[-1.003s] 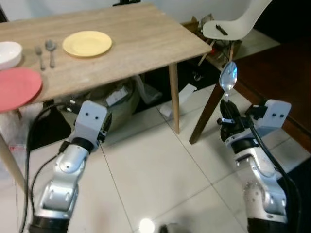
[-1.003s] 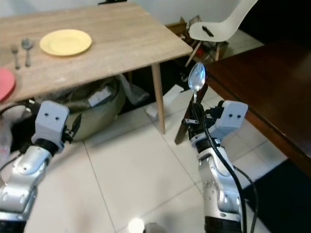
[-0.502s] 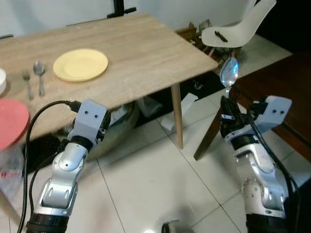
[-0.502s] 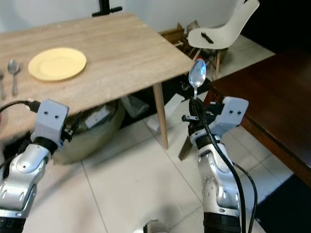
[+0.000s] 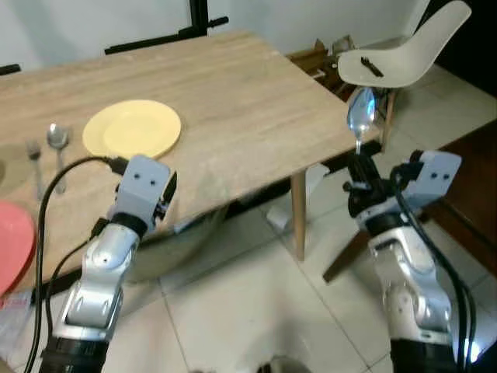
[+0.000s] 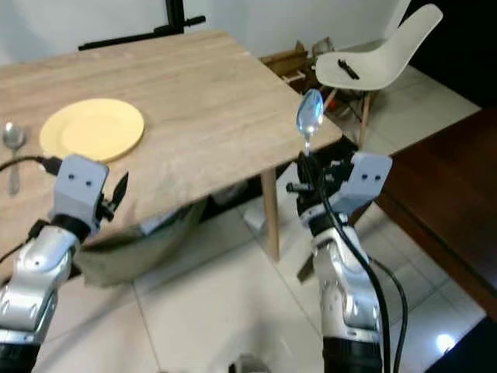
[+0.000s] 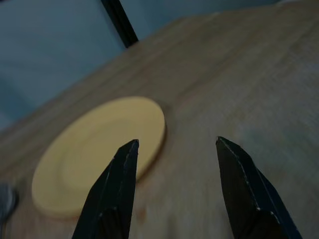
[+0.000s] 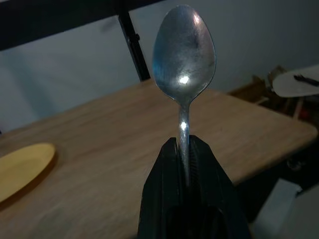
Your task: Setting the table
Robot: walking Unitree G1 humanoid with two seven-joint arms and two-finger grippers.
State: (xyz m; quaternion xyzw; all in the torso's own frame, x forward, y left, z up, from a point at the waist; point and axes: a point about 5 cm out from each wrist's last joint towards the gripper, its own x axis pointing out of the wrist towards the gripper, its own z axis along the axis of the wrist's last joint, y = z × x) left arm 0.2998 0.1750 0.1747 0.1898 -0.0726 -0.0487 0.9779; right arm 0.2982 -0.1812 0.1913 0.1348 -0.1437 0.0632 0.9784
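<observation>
A red plate (image 5: pixel 11 252) is running off the picture's edge; the spoon (image 8: pixel 183 55) handle is disappearing between black fingers (image 8: pixel 164 194).

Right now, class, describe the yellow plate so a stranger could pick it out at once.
Start at the light wooden table. Toward its left side lies the yellow plate, just beyond the open left gripper. It is round, flat and bare, with a spoon and fork beside it; the pink plate sits nearer the edge.

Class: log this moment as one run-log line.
right gripper: shut on spoon, upright | left gripper: open, facing yellow plate | table: fork, spoon beside plate
</observation>
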